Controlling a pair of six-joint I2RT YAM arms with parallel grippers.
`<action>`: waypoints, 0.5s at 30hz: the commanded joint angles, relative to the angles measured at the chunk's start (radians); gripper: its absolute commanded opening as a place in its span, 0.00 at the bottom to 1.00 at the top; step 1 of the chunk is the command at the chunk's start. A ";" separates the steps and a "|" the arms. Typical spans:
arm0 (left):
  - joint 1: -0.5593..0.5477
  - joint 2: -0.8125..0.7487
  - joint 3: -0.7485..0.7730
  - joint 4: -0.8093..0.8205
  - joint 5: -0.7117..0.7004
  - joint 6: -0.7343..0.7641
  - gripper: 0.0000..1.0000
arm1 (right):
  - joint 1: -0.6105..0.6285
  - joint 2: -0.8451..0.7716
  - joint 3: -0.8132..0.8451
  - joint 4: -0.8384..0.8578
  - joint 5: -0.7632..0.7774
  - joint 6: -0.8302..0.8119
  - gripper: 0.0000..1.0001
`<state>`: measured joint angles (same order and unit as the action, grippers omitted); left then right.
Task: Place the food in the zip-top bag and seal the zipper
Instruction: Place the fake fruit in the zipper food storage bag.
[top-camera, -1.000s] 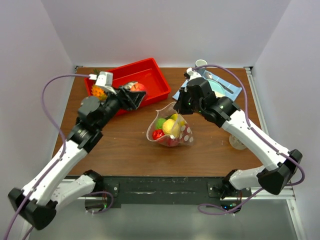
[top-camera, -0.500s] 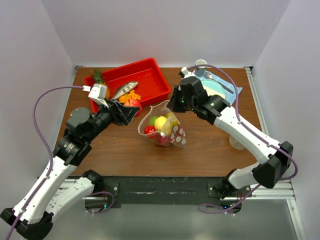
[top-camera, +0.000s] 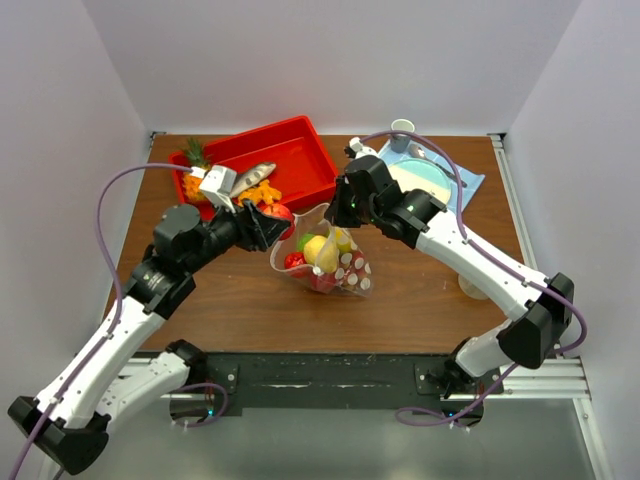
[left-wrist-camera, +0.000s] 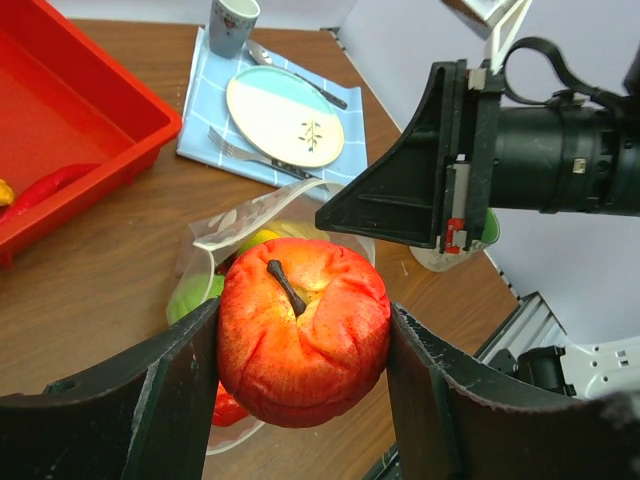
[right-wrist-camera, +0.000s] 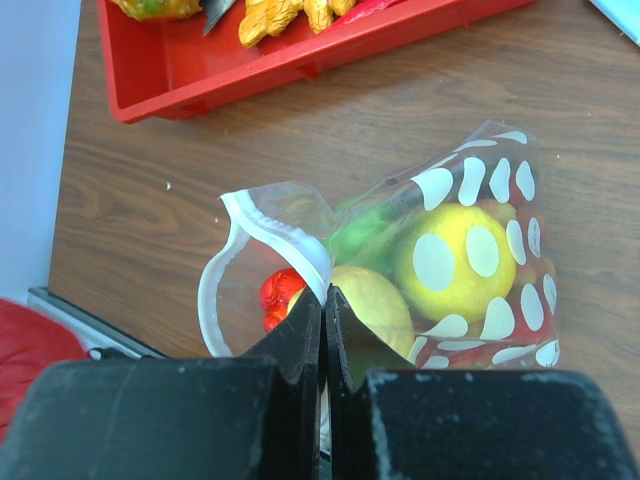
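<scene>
Left gripper (left-wrist-camera: 305, 400) clamped a red apple (left-wrist-camera: 300, 320) beside the bag's (right-wrist-camera: 480, 250) open mouth. Right gripper (right-wrist-camera: 325, 300), fingers pressed together, pinched the zipper (right-wrist-camera: 240, 215); the bag sat on the table (right-wrist-camera: 600, 150), fruits (right-wrist-camera: 450, 260) inside.

Robotics laboratory test cell: wooden table (top-camera: 250, 300) enclosed by plain white walls (top-camera: 60, 100), left arm (top-camera: 130, 315) and right arm (top-camera: 480, 262) bolted to a black metal rail (top-camera: 330, 378) at its near edge, red tray (top-camera: 300, 158) of toy props

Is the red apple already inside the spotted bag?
No, the red apple is clamped between the left gripper fingers, outside the spotted bag.
</scene>
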<state>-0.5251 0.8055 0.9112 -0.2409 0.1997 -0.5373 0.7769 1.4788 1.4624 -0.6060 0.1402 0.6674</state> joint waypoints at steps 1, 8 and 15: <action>-0.003 0.017 0.006 0.078 0.059 0.008 0.17 | 0.001 -0.020 0.047 0.029 0.033 0.015 0.00; -0.001 0.052 -0.070 0.155 0.072 -0.021 0.17 | 0.001 -0.017 0.046 0.032 0.027 0.012 0.00; -0.019 0.106 -0.104 0.221 0.084 -0.044 0.16 | 0.001 -0.015 0.059 0.032 0.010 0.008 0.00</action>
<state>-0.5278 0.8978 0.8146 -0.1177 0.2607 -0.5602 0.7769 1.4792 1.4643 -0.6075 0.1421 0.6708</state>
